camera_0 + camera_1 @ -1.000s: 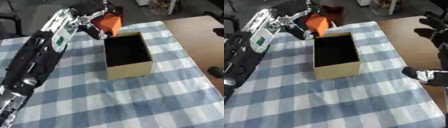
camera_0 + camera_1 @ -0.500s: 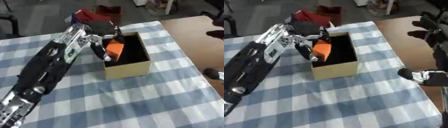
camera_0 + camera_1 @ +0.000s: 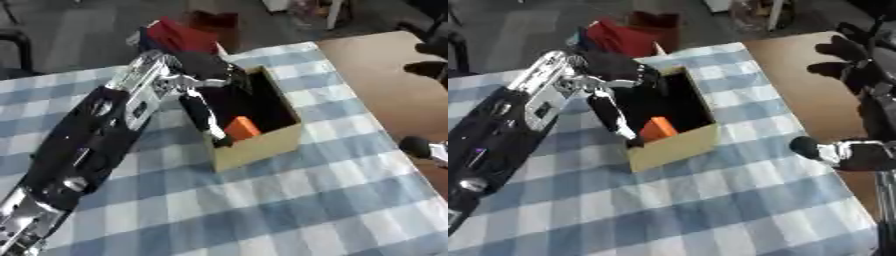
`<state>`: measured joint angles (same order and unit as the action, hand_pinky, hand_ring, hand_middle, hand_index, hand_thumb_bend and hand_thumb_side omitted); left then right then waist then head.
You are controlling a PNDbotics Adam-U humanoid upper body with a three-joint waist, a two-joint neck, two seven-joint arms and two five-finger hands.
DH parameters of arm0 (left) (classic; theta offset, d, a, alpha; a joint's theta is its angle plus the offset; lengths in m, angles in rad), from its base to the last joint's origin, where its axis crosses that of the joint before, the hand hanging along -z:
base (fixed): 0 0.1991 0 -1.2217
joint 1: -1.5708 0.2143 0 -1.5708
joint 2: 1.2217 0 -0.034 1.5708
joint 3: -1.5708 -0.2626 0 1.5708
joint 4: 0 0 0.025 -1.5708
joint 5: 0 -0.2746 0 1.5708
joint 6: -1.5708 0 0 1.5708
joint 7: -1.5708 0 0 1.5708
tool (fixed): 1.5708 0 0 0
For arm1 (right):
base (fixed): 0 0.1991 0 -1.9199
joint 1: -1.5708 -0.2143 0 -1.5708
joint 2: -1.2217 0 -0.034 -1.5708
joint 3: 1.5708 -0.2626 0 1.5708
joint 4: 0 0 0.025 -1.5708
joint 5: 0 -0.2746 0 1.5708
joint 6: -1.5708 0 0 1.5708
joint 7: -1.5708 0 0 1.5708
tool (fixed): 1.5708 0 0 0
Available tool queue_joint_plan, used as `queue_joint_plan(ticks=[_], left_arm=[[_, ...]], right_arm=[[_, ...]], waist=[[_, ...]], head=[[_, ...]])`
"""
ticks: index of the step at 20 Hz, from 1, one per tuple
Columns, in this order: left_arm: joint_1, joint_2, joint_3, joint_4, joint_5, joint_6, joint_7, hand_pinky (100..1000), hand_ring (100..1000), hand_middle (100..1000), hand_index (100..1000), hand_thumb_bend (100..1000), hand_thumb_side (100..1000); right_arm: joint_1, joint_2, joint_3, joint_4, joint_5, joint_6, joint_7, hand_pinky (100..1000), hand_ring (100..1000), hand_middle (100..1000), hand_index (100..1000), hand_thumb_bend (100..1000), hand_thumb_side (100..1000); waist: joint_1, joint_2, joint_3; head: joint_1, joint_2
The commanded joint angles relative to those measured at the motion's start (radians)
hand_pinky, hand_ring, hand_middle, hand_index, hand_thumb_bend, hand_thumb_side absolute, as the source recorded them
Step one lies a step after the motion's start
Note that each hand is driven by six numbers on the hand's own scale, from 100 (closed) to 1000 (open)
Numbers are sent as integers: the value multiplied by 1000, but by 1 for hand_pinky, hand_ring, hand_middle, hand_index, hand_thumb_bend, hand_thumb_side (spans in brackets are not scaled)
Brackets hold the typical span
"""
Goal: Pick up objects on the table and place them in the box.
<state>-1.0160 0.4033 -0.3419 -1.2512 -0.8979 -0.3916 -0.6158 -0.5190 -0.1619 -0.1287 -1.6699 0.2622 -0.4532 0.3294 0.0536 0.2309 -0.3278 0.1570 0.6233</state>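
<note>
- Reaching over the box, the left hand has straight, spread fingers, holding nothing.
- The orange object lies inside, just right of the fingertips.

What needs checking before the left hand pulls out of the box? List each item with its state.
1. Orange block inside the box: ok.
2. Left hand let go of the block: ok; straight fingers lie beside it.
3. Box upright on the checked cloth: ok.
4. Path up out of the box free: ok.
5. Right hand away from the box: ok, over the bare tabletop.
</note>
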Motion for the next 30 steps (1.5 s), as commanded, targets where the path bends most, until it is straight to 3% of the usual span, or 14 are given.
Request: queue_joint_plan(ticks=[1,6,7,8,9,12,13,19,23,27,28,30], left_arm=[[-15,22,16,-33,26,11,55,804,857,905,938,753,776],[-7,45,52,-99,87,44,154,780,828,867,926,634,725],[-4,55,64,-123,109,55,180,764,811,844,915,529,682],[0,67,76,-150,134,69,206,764,811,844,915,529,682],[3,79,91,-179,161,85,233,748,793,821,901,431,596],[27,127,154,-294,294,157,337,721,768,787,882,307,528],[43,142,180,-336,348,185,378,707,755,770,872,215,500],[215,222,316,-564,566,294,605,688,736,740,844,100,436],[388,239,420,-722,616,311,768,688,734,731,832,100,371],[472,272,535,-747,592,192,987,714,748,750,820,124,351],[476,294,566,-748,577,148,1055,722,753,758,820,177,371],[456,349,625,-749,546,56,1218,750,774,791,821,395,420]], right_arm=[[-12,-9,-1,-10,-7,-2,0,849,783,872,1000,812,527],[-7,-10,-4,-10,-10,-2,-4,850,787,874,1000,811,531],[-5,-10,-6,-10,-10,-1,-6,850,790,875,1000,809,534],[-3,-10,-8,-10,-8,0,-9,850,790,875,1000,809,534],[0,-11,-10,-10,-7,1,-11,851,791,875,1000,807,538],[9,-14,-17,-10,-2,5,-19,851,792,876,1000,806,541],[13,-15,-20,-10,0,7,-23,851,793,876,1000,806,542],[26,-29,-45,-16,16,18,-51,851,799,879,1000,804,556],[27,-35,-59,-27,29,27,-72,851,801,879,1000,802,570],[37,-44,-70,-28,34,35,-89,851,802,879,1000,798,581],[40,-47,-72,-26,34,36,-91,851,802,879,1000,797,582],[49,-53,-78,-23,35,39,-98,852,803,879,1000,795,586]], waist=[[-10,-20,1],[-18,-26,10],[-19,-28,13],[-20,-29,17],[-22,-31,22],[-26,-39,46],[-27,-42,56],[-29,-50,114],[-30,-49,152],[-35,-49,182],[-36,-51,192],[-37,-56,211]], head=[[1,-8],[2,-3],[1,0],[0,2],[-3,5],[-13,15],[-17,18],[-52,41],[-82,62],[-102,84],[-107,93],[-123,112]])
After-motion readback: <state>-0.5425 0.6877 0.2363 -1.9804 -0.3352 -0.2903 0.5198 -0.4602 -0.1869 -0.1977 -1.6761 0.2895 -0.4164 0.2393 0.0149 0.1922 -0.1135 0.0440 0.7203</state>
